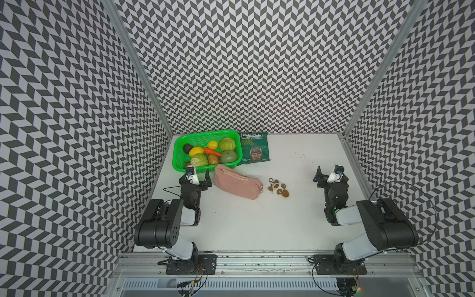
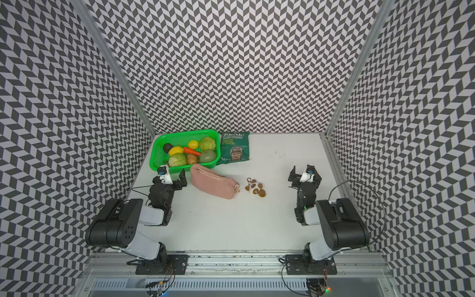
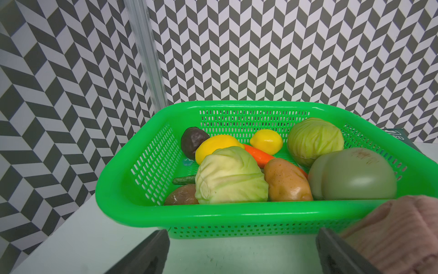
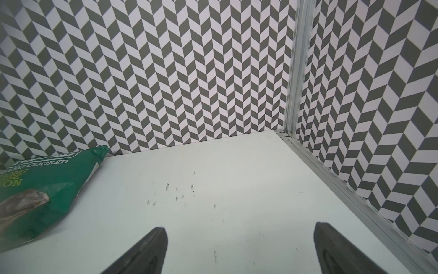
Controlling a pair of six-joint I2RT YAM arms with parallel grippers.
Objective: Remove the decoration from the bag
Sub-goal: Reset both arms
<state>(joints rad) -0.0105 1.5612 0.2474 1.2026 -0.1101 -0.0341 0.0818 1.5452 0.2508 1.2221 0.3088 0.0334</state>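
White table [image 1: 257,226] open toward near edge | decoration [image 1: 279,188] beside bag [image 1: 237,185], detached | left end effector [image 1: 196,175], right end effector [image 1: 330,174] released

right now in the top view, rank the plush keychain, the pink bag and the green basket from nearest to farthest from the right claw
1. decoration: lies on the open table, just inward of the right claw.
2. bag: lies mid-table, beyond the decoration.
3. green basket: sits in the far corner on the left arm's side, past the bag.

Veg basket [image 1: 180,144], crisp pkt [image 1: 254,149]
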